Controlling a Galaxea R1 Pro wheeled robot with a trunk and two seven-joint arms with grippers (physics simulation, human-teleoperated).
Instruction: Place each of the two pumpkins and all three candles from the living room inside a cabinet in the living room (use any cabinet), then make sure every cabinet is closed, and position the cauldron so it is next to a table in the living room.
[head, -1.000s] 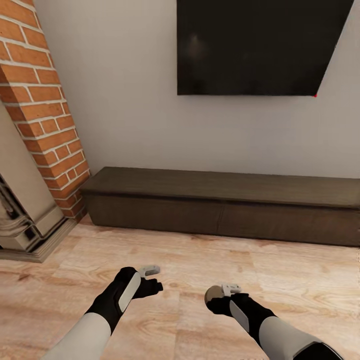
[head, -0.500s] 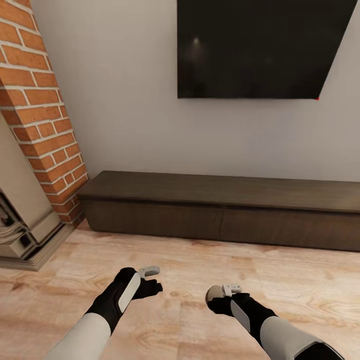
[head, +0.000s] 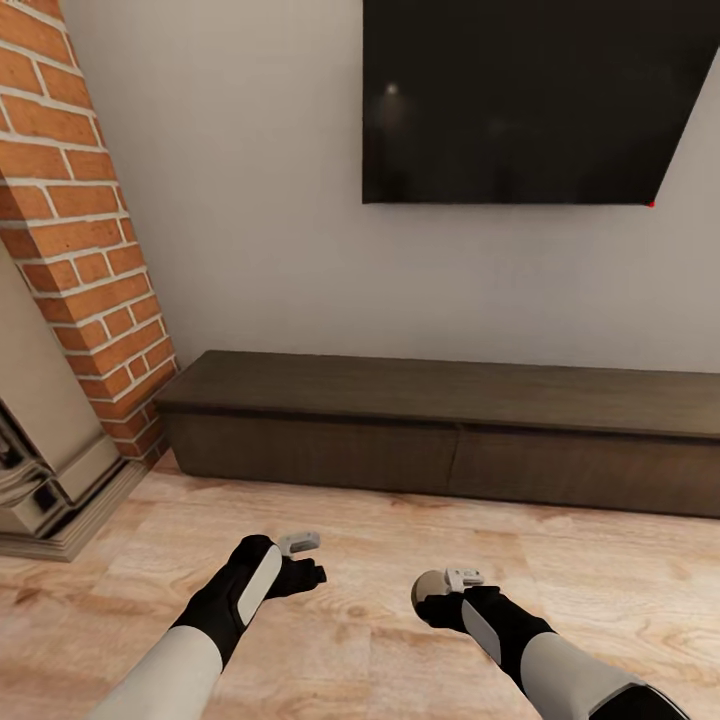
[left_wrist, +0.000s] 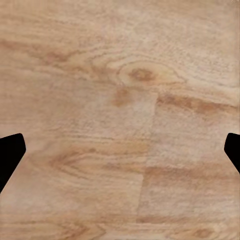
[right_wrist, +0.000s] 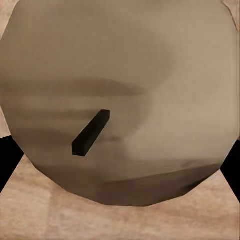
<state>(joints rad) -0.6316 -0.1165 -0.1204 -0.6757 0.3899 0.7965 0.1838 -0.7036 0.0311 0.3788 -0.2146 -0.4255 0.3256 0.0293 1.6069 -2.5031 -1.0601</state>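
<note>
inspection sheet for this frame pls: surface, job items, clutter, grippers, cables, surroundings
Surface: light wood plank floor, bare ahead of the arms.
Job's things: candle, tan with a dark wick, held in the right gripper; cabinet against the wall, drawer fronts shut.
Clutter: nothing seen.
Grippers: left gripper open, nothing between its fingers; right gripper shut on the candle.
Cables: nothing seen.
Surroundings: brick column and pale fireplace surround at left; dark TV screen on the white wall above the cabinet.
</note>
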